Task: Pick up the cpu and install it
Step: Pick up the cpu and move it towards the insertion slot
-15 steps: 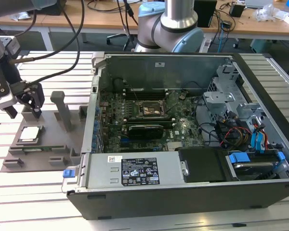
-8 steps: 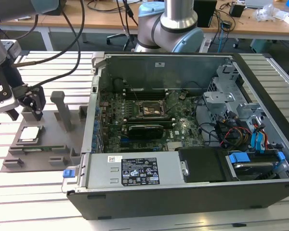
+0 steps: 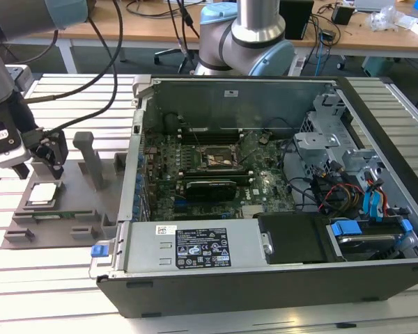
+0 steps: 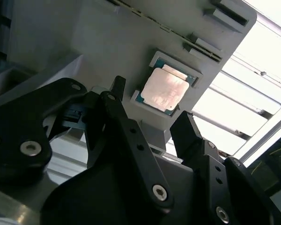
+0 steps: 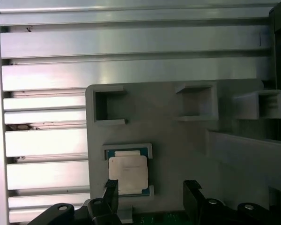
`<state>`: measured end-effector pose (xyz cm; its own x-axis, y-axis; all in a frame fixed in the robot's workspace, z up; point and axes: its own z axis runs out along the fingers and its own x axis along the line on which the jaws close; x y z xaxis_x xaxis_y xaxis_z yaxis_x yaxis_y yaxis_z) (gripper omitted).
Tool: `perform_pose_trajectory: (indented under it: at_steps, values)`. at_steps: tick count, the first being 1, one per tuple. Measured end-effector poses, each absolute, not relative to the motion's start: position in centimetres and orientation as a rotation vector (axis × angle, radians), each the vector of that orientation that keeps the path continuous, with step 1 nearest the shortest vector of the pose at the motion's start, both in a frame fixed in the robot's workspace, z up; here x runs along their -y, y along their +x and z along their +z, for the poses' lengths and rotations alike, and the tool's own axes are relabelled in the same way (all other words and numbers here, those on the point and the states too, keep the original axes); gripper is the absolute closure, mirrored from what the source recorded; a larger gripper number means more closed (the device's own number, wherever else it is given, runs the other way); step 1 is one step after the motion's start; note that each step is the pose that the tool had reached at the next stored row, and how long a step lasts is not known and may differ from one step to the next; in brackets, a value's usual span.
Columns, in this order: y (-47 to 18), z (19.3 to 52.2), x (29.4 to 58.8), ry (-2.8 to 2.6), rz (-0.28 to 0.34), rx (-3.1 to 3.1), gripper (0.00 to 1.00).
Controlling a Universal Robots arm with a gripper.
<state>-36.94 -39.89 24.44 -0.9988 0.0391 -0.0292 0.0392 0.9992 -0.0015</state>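
At the exterior view's left, the black gripper (image 3: 40,170) hangs just above a gray holder (image 3: 83,202). Its jaws are spread wide and they hold nothing. In the second wrist view its hard, dark fingers (image 4: 131,136) have round screws in them.

The cpu (image 3: 42,194) lies right under the gripper, flat in a shallow square nest in the holder. It is small, thin and nearly square. In both wrist views the cpu (image 4: 165,89) (image 5: 127,173) has a smooth, shiny silver top and a thin green edge. The shiny top faces up. It is slightly longer one way than the other, and its edges run along the nest's walls.

The holder is dull gray plastic with box-shaped pockets. It rests on a counter (image 3: 49,278) made of long, ridged metal slats.

Toward the exterior view's right sits a big open computer case (image 3: 265,285) with dark walls. Inside are a green board (image 3: 261,186) and a dark square socket (image 3: 219,158), well apart from the cpu.
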Motion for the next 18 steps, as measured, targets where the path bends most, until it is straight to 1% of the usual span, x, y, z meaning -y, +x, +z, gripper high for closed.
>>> perform_pose_trajectory:
  at_steps: [7, 18]
  values:
    - [-38.8, 22.7, 39.9, -0.026, -0.001, -3.112, 0.34]
    - [-38.8, 20.4, 39.9, -0.069, -0.001, -3.112, 0.34]
